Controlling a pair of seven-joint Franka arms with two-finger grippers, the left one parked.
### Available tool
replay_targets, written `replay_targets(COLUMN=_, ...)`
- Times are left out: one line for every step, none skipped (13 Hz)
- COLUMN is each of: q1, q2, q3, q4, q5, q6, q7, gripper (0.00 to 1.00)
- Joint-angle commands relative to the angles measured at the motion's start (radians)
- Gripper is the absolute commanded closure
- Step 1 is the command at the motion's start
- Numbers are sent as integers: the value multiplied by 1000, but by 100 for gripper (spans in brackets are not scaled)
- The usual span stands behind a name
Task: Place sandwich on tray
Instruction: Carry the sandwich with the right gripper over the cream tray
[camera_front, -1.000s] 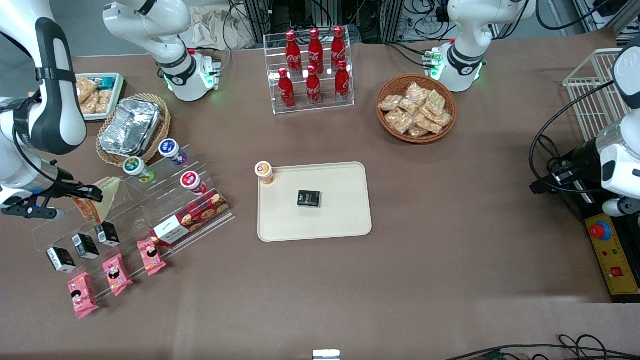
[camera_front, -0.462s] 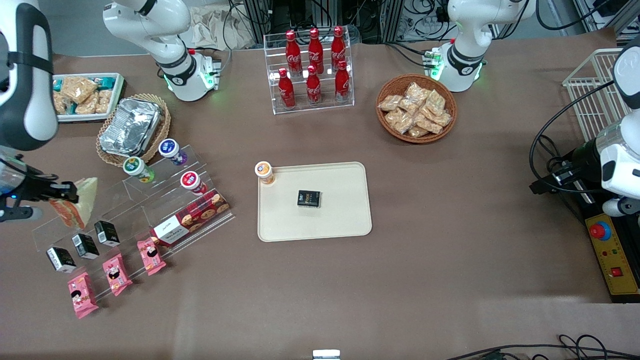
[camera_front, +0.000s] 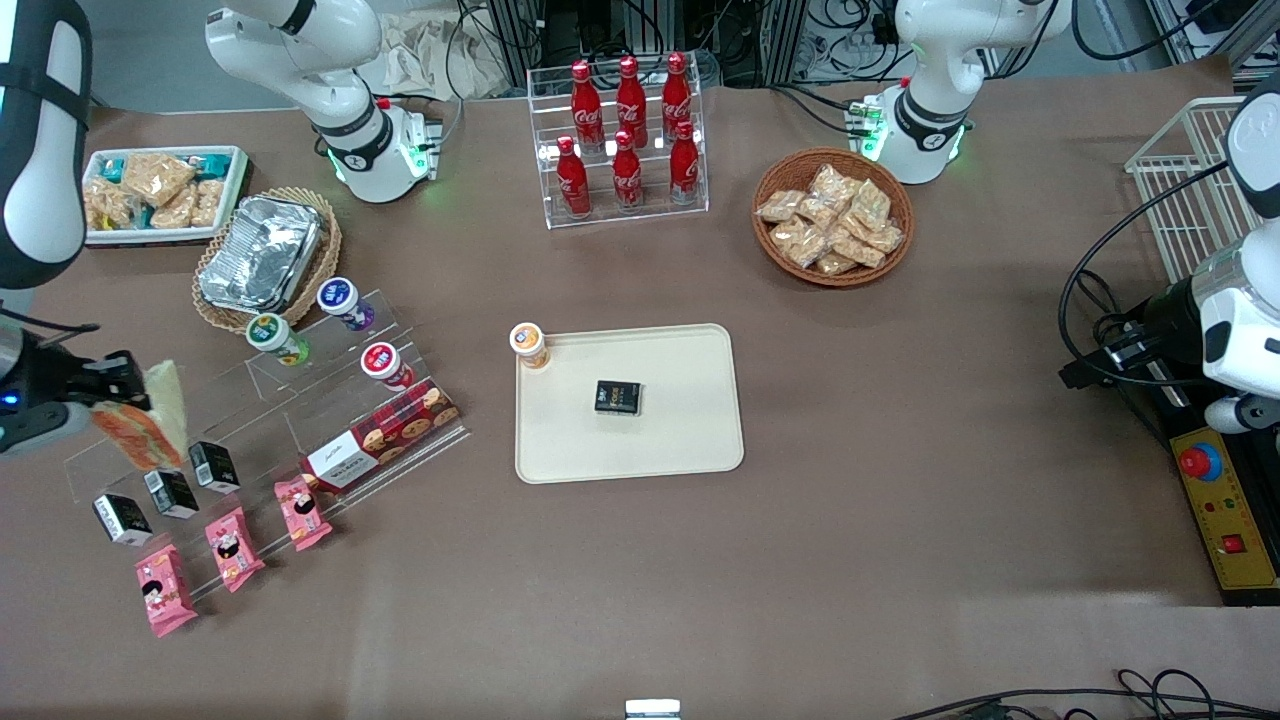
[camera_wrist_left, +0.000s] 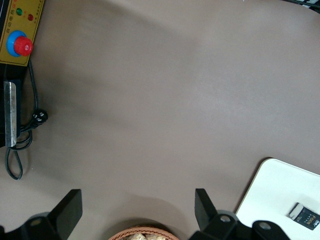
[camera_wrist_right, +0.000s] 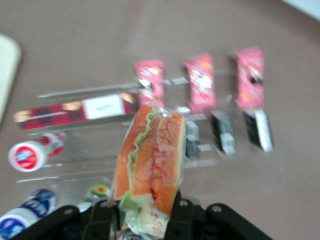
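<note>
The sandwich (camera_front: 150, 425), a wrapped wedge of pale bread with an orange and green filling edge, hangs in my right gripper (camera_front: 112, 392) above the clear stepped shelf (camera_front: 250, 420) at the working arm's end of the table. In the right wrist view the gripper (camera_wrist_right: 144, 212) is shut on the sandwich (camera_wrist_right: 150, 160), one finger on each bread face. The cream tray (camera_front: 690, 440) lies flat mid-table, well toward the parked arm's end from the sandwich. On it stand a small black box (camera_front: 617, 397) and an orange-lidded jar (camera_front: 528, 344) at its corner.
The shelf holds lidded cups (camera_front: 383, 363), a red cookie box (camera_front: 385, 435), black boxes (camera_front: 170, 490) and pink packets (camera_front: 230, 545). Farther from the camera are a foil container in a basket (camera_front: 262, 252), a white-and-teal dish (camera_front: 160, 190), a cola rack (camera_front: 625, 140) and a snack basket (camera_front: 833, 215).
My gripper has lifted the sandwich off the shelf and drawn it toward the working arm's edge of the table. The arm has swung upward.
</note>
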Motion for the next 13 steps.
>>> replay_targets(q1=101, q2=16, q3=-6, q4=39, q5=84, q6=-21, q7=-136, gripper=63)
replay_targets(q1=168, q2=19, q3=-6, q4=39, q5=86, q6=-12, q7=-155, gripper=63)
replay_targets(q1=236, q2=20, q3=-7, q4=39, q5=86, q6=11, q7=-158, gripper=63)
replay_targets(q1=311, q2=21, q3=-12, q4=39, q5=78, q6=35, q7=-156, gripper=63)
replay_targets(q1=365, q2=32, q3=-10, q4=39, q5=78, q6=66, q7=-155, gripper=63)
replay_targets(q1=407, q2=53, q3=-10, q4=39, q5=78, q6=89, q7=-155, gripper=63)
replay_targets(q1=456, q2=79, q3=-10, q4=39, q5=78, q6=104, q7=-152, gripper=63)
replay_targets(q1=492, q2=111, q3=-10, q4=39, q5=78, q6=123, q7=-149, gripper=63)
replay_targets(q1=526, q2=145, q3=-10, q4=39, q5=78, q6=167, q7=-147, gripper=63)
replay_targets(q1=552, q2=180, q3=-10, q4=39, q5=80, q6=214, q7=-147, gripper=63)
replay_targets(q1=574, q2=216, q3=-10, q4=39, q5=83, q6=256, q7=-149, gripper=62)
replay_targets(q1=600, q2=249, q3=-10, q4=39, q5=84, q6=302, q7=-147, gripper=62)
replay_targets(q1=631, q2=282, q3=-10, q4=39, q5=84, q6=349, q7=-147, gripper=62)
